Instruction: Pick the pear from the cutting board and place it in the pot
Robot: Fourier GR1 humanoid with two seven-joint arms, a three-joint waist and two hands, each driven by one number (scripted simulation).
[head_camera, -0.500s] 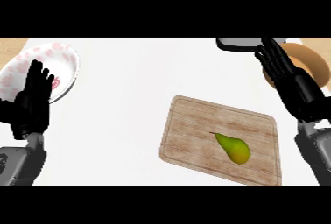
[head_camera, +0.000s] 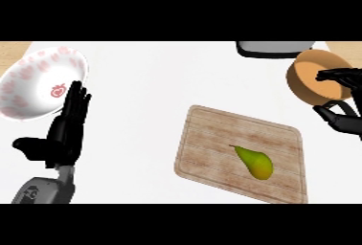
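Pear (head_camera: 254, 161): yellow-green, lying on its side on cutting board (head_camera: 244, 154), right-of-centre on the board, stem end pointing up-left, fat end toward board's lower right. Nothing touching it; not yet picked.

Cutting board: wood, slightly skewed on white counter (head_camera: 176, 81), lower right part of view.

Pot (head_camera: 272, 48): grey, at top edge of view, only partly showing; well apart from board.

Bowl, tan (head_camera: 314, 76): right side, below pot, partly behind right hand.

Plate (head_camera: 39, 83): white w/ pink pattern, upper left. Not part of job.

Right hand (head_camera: 343, 112): at right edge, over tan bowl's edge, above and right of board. Fingers loosely curled, thumb apart from them, holding nothing. Not over pear yet.

Left hand (head_camera: 67, 127): left side, just below plate, fingers straight and pointing up, thumb out to the side, holding nothing; resting.

Step in hand (judged): approach w/ right hand; task barely begun.

Handling notes: bring right hand down-left until above pear's fat end. Open fingers wider before descent. Close across the short width of the body, not along length; narrow neck likely to slip out. Pear may roll on flat board, so come straight down, thumb one side, fingers other. Lift clear of board before travelling; route to pot passes near tan bowl, so keep height there.
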